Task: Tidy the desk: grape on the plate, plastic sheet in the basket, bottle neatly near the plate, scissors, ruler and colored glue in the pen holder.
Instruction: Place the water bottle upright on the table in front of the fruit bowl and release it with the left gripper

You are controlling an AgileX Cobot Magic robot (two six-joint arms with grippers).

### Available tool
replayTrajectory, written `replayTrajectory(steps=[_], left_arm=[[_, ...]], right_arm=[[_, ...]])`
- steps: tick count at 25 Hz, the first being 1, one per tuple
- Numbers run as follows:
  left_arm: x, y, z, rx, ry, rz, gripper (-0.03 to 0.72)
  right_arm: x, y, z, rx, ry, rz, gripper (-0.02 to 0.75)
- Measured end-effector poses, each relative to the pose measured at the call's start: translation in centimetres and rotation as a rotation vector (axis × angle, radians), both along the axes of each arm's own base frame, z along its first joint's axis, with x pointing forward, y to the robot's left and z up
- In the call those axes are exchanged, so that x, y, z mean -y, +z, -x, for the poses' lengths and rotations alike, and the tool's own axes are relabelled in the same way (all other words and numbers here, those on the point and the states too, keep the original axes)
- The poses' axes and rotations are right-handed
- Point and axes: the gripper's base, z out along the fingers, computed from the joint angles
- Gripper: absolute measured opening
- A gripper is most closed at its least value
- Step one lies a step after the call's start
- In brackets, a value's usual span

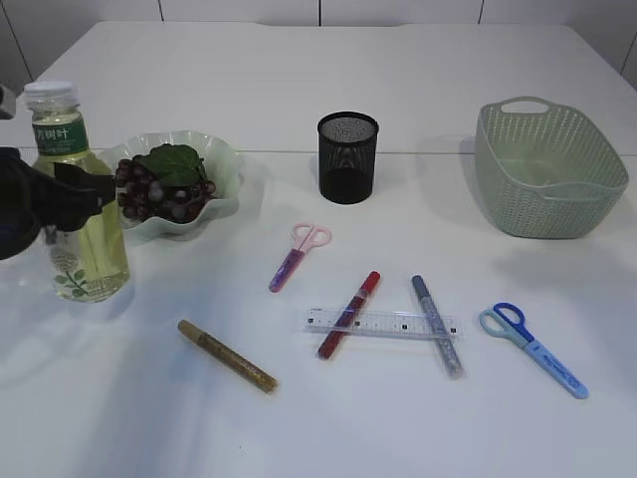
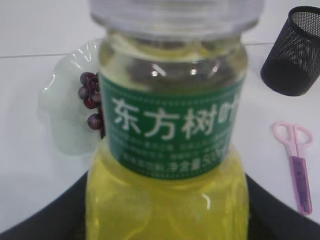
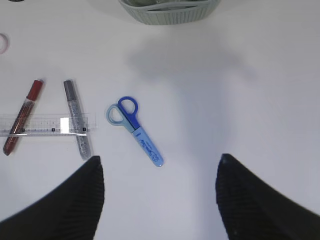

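Above the left of a white table [image 1: 418, 80], a clear plastic bottle of yellow liquid with a green label and white cap [image 1: 78, 189] is held upright by the left gripper [image 1: 72, 199], whose black jaws are partly closed around its body. Just right of the bottle, a pale green wavy-edged plate [image 1: 224, 164] carries a bunch of dark purple grapes with a green leaf [image 1: 159, 189].

A black mesh pen holder [image 1: 348, 156] stands upright near the table's middle. A grey-green woven plastic basket [image 1: 549, 169] sits at the far right.

Nearer the front lie pink-handled scissors [image 1: 299, 255], a gold glitter glue pen [image 1: 227, 356], a red glue pen [image 1: 349, 314] and a silver glue pen [image 1: 437, 325]. A clear plastic ruler [image 1: 383, 324] rests across the red and silver pens. Blue-handled scissors [image 1: 532, 349] lie alone at the right.

The right gripper [image 3: 159, 165] hangs above the table with its black jaws spread wide and empty, the blue scissors just ahead of it.
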Motion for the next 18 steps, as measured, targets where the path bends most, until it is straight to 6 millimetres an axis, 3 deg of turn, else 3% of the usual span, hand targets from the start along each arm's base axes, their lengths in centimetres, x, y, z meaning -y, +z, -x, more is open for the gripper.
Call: replayTrajectory(steps=[8, 18], left_arm=[[0.3, -1.8, -1.5, 0.089, -0.032, -0.014, 0.435], [-0.4, -0.8, -2.0, 0.218, 0.005, -0.029, 0.435]], right_arm=[[0.0, 0.1, 0.3, 0.006, 0.000, 0.000, 0.543], [0.0, 0.1, 0.3, 0.005, 0.000, 0.000, 0.543]])
